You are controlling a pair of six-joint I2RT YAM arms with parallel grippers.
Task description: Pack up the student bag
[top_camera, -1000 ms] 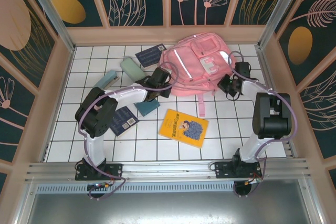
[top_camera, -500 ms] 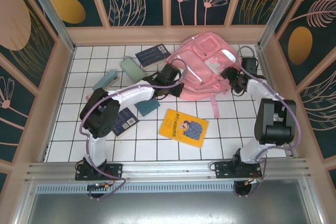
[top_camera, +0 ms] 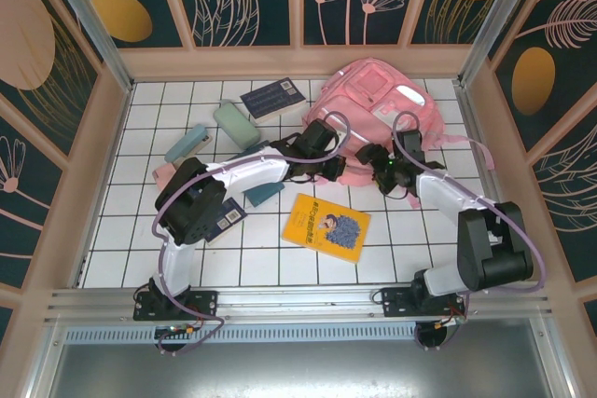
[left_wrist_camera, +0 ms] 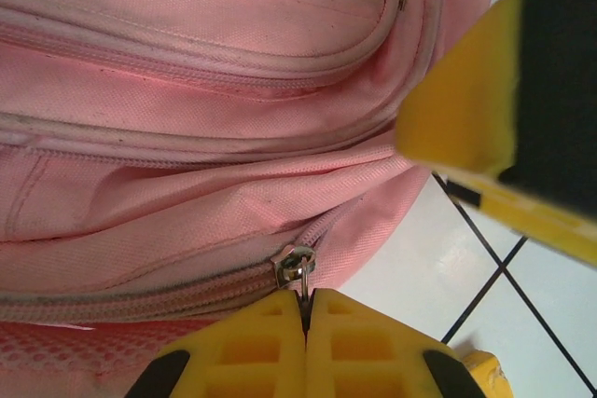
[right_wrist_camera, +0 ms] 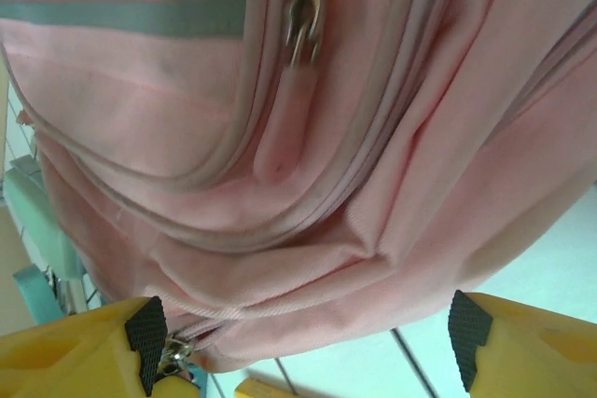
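One student bag point(top_camera: 373, 100); left jaws clamp its zipper pull point(left_wrist_camera: 298, 266).

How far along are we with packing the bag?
Done: nothing visibly packed; the yellow book and blue book lie on the tiles outside the student bag. In hand: left pincer is shut on a zipper pull; right pincer open around the bag's edge. Remaining: unzip, load everything.

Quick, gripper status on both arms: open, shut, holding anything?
Left gripper: closed, pinching a zipper pull on the student bag.
Right gripper: open, holding nothing, with the bag just ahead of its fingers.
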